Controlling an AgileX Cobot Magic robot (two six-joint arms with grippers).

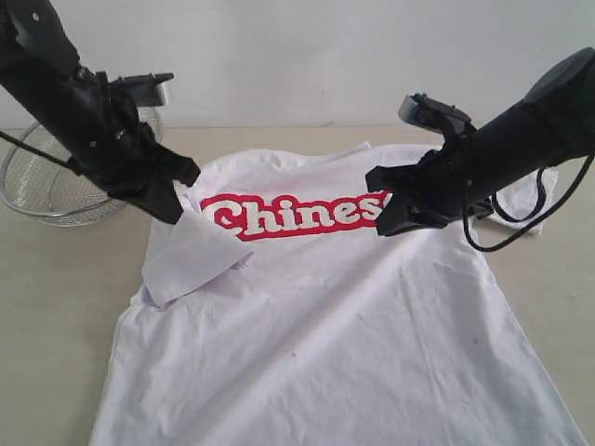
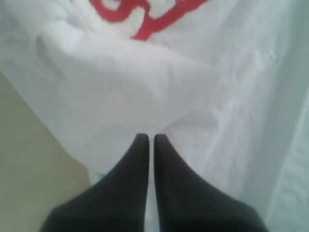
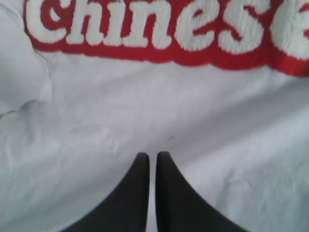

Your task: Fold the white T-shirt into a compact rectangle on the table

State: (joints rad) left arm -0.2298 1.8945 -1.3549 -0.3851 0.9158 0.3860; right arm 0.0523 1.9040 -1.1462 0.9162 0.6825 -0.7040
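Nearest, at 6 o'clock, the hem of the white T-shirt (image 1: 325, 353) is cut off by the picture edge. It is spread flat on the table (image 1: 46, 297); bare table is seen at 3 and 9 o'clock. One sleeve (image 1: 191, 255) is folded in. "Chinese" (image 1: 293, 216) is written in white, edged red. A wire basket (image 1: 37, 209) is set at 10 o'clock. The left pincer (image 1: 178, 206) and right pincer (image 1: 383, 218) are closed, one at each end of the word.

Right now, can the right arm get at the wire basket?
Probably not. The wire basket sits on the table beyond the left arm, which stands across the straight path. The right gripper hangs shut over the white T-shirt, at its chest.
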